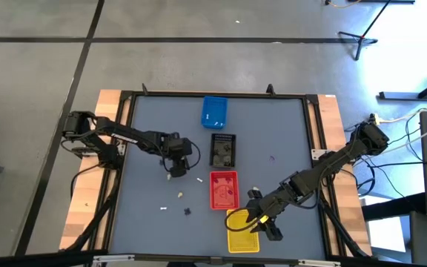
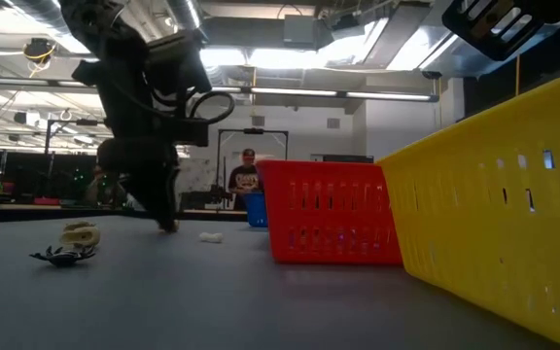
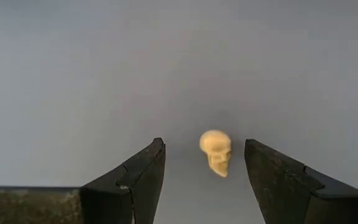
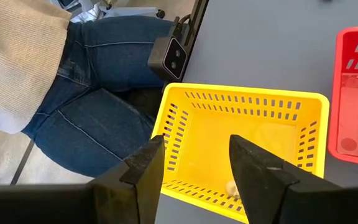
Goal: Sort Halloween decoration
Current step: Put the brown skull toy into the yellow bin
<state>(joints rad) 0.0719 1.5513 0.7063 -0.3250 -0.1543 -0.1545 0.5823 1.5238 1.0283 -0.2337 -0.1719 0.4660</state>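
From the high view, the grey table (image 1: 273, 133) is seen from straight above. Four trays are laid in a line down its middle: a blue tray (image 1: 214, 111) at the far side, then a black tray (image 1: 223, 149), a red tray (image 1: 224, 190) and a yellow tray (image 1: 242, 231) at the near edge. The left gripper (image 1: 173, 170) is held low over the table, left of the black tray, above a small pale piece. Other small Halloween pieces are scattered on the table to the left of the red tray: a white piece (image 1: 199, 179), a cream piece (image 1: 180, 196), another white piece (image 1: 164, 208) and a dark piece (image 1: 187, 211). The right gripper (image 1: 262, 225) is positioned above the yellow tray.

In the low view, the left arm is seen coming down to the table top at the left. A cream piece (image 2: 80, 233) and a dark piece (image 2: 60, 256) lie close together near it, and a white piece (image 2: 210, 237) lies farther back. The red and yellow trays stand at the right, and a person (image 2: 248, 175) is seen in the room beyond.

In the left wrist view, a cream skull (image 3: 216, 151) lies on the table between the spread fingers (image 3: 143, 180); it is not touched by either.

In the right wrist view, the fingers (image 4: 258, 171) are held apart over the yellow tray, nothing between them. A pale piece (image 4: 232, 188) lies inside that tray. A person in blue jeans (image 4: 86, 106) sits just beside the table's near edge.
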